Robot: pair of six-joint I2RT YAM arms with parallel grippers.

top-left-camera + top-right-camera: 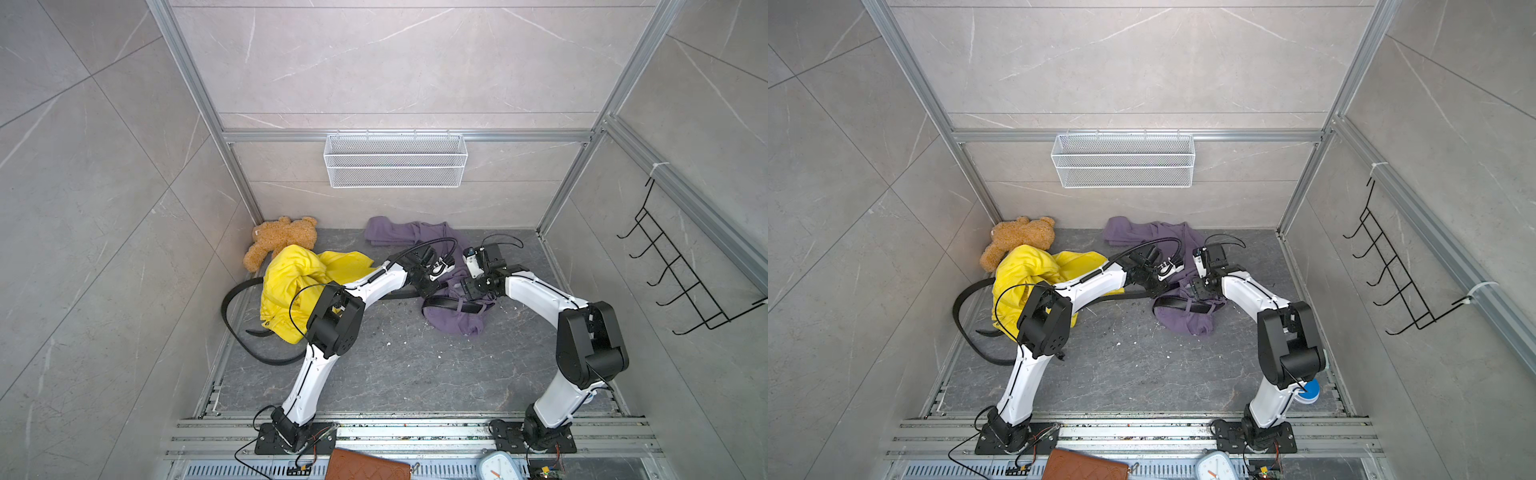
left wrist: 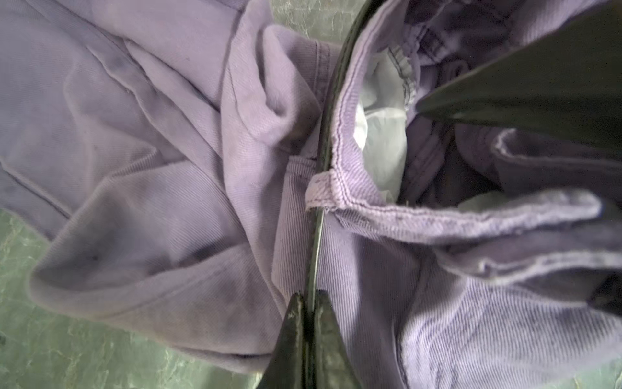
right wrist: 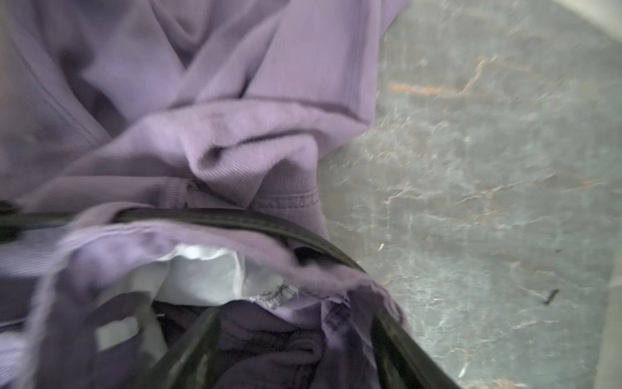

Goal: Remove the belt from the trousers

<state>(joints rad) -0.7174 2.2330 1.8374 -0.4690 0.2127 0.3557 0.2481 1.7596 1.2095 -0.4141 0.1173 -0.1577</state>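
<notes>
By the front rail [image 1: 415, 432] lie a brown quilted pouch [image 1: 365, 465] and a clock [image 1: 496, 465], its face too small to read. Farther in, on the counter [image 1: 395, 374], the left tool [image 2: 309, 296] is clenched on the black belt [image 2: 325, 134], which runs through a loop of the purple trousers [image 2: 168, 168]. The right tool [image 3: 296, 315] stands released, spread over the waistband. The belt's free end curls beside the yellow garment [image 1: 291, 282].

Ahead of the black-fingered left gripper [image 2: 309, 299], the thin black leather belt [image 2: 328, 128] ran dark across the crumpled lilac fine-ribbed cloth trousers [image 2: 151, 188], whose pocket lining [image 2: 380, 148] was white, all over a grey, pale-veined, marble-patterned tabletop [image 2: 67, 350].
</notes>
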